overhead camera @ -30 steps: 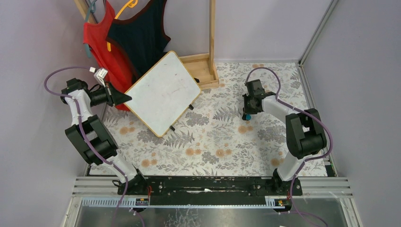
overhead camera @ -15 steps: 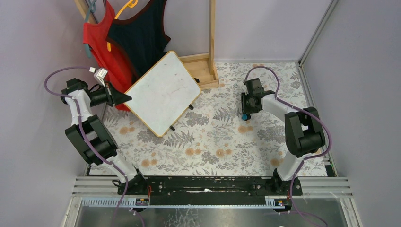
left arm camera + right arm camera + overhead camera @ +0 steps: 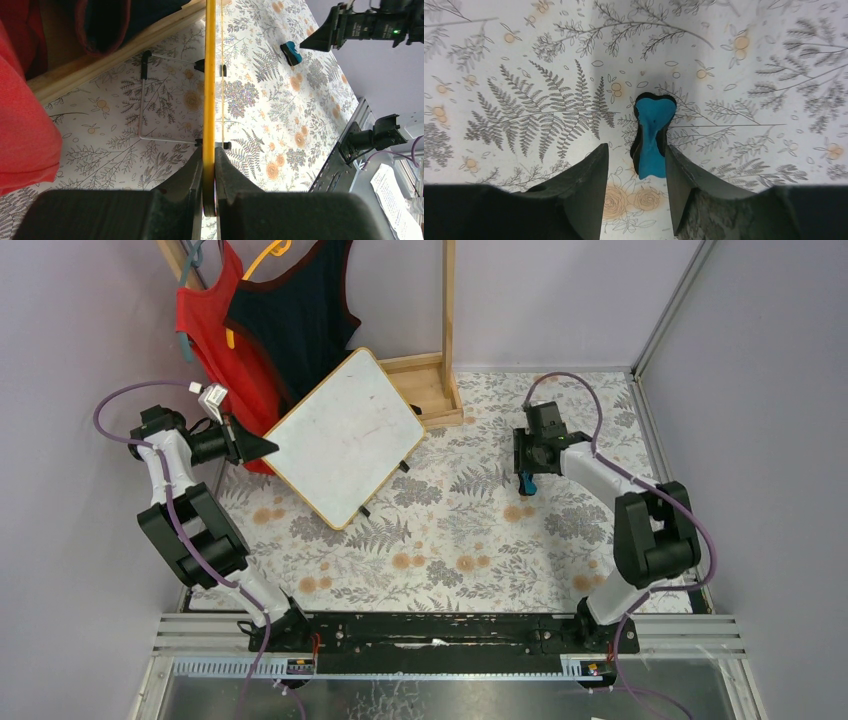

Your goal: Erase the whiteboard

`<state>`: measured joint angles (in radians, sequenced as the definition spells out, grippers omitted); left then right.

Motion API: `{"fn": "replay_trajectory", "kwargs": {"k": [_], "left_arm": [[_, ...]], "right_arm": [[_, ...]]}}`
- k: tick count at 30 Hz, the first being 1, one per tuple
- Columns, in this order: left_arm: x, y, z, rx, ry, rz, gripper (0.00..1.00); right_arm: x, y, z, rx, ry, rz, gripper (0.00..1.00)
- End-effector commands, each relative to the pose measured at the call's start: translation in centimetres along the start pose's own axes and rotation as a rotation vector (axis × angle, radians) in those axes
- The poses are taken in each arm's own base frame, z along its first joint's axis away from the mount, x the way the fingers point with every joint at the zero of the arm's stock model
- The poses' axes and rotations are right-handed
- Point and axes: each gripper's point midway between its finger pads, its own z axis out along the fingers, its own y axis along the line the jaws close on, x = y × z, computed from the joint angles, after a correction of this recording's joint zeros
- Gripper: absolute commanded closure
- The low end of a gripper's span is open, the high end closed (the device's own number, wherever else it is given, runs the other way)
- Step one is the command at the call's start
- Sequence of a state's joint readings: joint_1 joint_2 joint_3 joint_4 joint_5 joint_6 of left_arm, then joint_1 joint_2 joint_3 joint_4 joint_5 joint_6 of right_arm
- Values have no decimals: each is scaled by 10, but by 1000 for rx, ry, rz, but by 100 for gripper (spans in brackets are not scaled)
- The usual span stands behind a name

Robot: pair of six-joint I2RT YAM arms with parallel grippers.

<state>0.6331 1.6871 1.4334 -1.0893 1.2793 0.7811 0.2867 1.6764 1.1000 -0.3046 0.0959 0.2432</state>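
The whiteboard [image 3: 345,435], white with a yellow wooden rim, stands tilted at the back left; only faint marks show on it. My left gripper [image 3: 268,447] is shut on its left corner. In the left wrist view the rim [image 3: 209,75] runs edge-on between the jaws of that gripper [image 3: 209,150]. The blue eraser [image 3: 527,483] lies on the floral cloth at centre right. My right gripper [image 3: 636,147] hangs open over the eraser [image 3: 653,135], whose near end lies between the fingers, close to the right one.
A red top [image 3: 205,325] and a dark top [image 3: 295,310] hang on hangers behind the board. A wooden stand [image 3: 432,380] sits at the back centre. The board's wire legs [image 3: 142,100] rest on the cloth. Purple walls close in left and right.
My right gripper has opened and let go of the eraser, which now lies on the cloth. The right wrist has risen slightly. The left arm and board have not moved.
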Motion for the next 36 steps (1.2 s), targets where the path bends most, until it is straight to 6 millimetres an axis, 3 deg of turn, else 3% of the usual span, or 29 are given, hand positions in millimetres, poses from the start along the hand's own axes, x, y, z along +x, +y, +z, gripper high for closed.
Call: {"fn": "replay_trajectory", "kwargs": {"k": [1,7,18,36], "left_arm": [[24,25,3,-87,100,47,98],[21,24,2,-92,97,50,98],[9,15,-1,-89,73,67,82],[-7,-6,-3,-7,59,55,67]], "right_arm": [[-35,-8,-36,26,-170,29,49],[-43,-10,-55,21,-235,30,48],[-30,-7,-45,7,-196,32,48],[-26,-6,-41,-3,-182,29,49]]}}
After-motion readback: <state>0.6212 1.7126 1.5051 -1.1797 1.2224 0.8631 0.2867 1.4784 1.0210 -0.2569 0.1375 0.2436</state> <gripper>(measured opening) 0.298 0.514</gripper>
